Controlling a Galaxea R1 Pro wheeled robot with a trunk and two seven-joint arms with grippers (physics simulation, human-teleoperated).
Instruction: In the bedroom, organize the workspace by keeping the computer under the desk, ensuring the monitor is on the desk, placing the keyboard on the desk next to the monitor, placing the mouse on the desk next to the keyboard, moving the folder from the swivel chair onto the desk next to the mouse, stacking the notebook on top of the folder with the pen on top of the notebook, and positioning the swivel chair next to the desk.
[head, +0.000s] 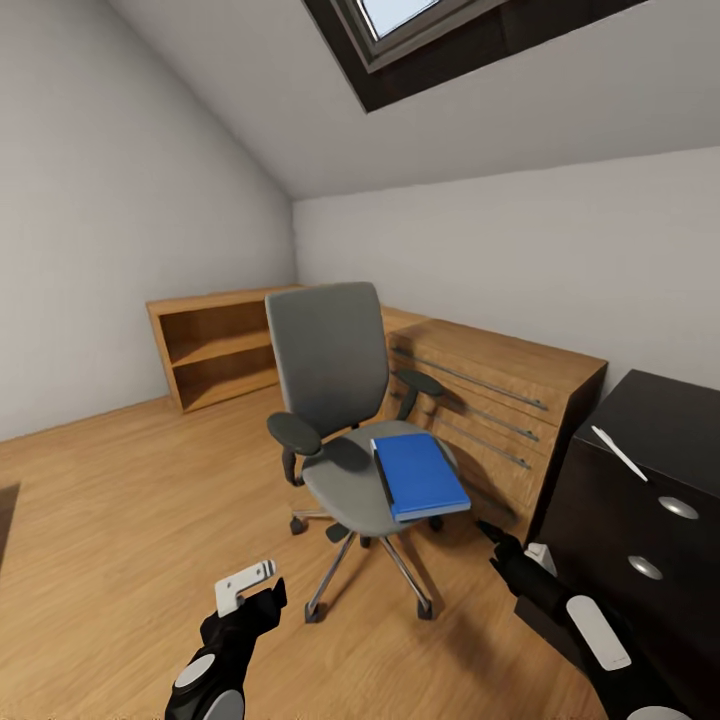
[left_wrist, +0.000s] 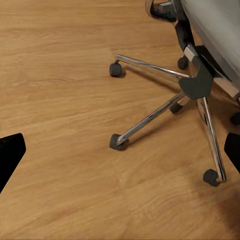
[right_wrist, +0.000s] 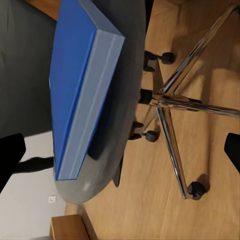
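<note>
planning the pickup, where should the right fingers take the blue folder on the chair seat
Probably the folder by its front corner, which sticks out past the chair seat edge on the desk side. It lies flat, so one finger could slide under there and one over, with the right gripper coming in low from that side.

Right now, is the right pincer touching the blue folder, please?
Apart: the head view shows a little floor between the right pincer and the folder on the swivel chair.
</note>
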